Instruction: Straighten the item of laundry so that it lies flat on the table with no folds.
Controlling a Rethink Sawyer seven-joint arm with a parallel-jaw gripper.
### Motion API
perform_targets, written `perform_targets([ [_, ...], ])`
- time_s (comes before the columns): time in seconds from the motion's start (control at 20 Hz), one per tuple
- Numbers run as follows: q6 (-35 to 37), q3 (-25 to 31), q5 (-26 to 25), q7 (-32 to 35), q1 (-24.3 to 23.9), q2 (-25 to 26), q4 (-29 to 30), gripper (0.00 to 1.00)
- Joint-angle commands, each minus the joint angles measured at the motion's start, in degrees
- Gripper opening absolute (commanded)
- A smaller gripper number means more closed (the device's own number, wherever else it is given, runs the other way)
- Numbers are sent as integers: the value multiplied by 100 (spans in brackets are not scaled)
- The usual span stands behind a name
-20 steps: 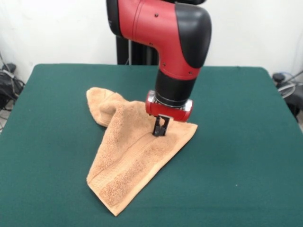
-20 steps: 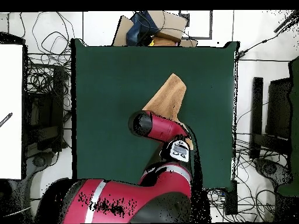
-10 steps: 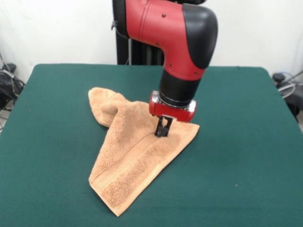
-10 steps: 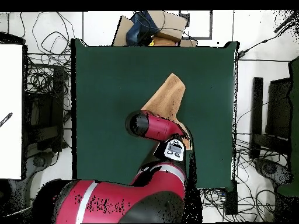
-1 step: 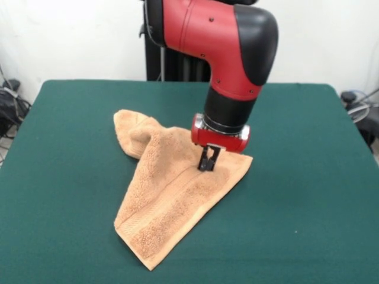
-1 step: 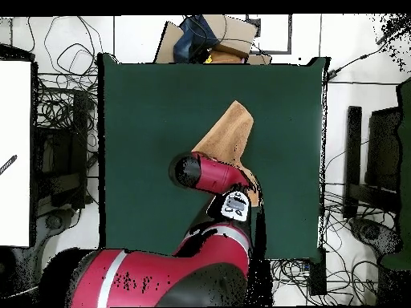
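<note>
The claw point(image 5: 208, 166) points straight down and its two black fingers stand close together, pinched on the cloth of the towel point(image 5: 172, 195) near the towel's right corner. It seems that a small ridge of cloth is caught between the tips, but the front view does not show this clearly. Above the claw sits a red wrist ring, then a black sleeve and the thick red and black arm point(image 5: 219, 41), which comes down from the top of the picture.

The towel is light orange-tan and lies on the dark green desk point(image 5: 308, 195), a little left of the middle in the front view. It is not flat. It makes a long, roughly triangular shape, with one pointed corner near the front edge of the desk and a woven band running close to that edge. The far left part is folded over itself and bunched.

In the overhead view the arm covers the lower part of the towel point(image 6: 229, 136), and the claw itself is hidden under it.
</note>
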Motion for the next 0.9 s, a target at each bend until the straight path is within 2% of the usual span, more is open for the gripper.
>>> perform_targets([
  [0.05,177,957,214,1074,437,706,-194,0],
  [0.45,573,954,264,1024,583,719,-339,0],
  [0.9,444,1137,375,1136,663,724,-268,0],
])
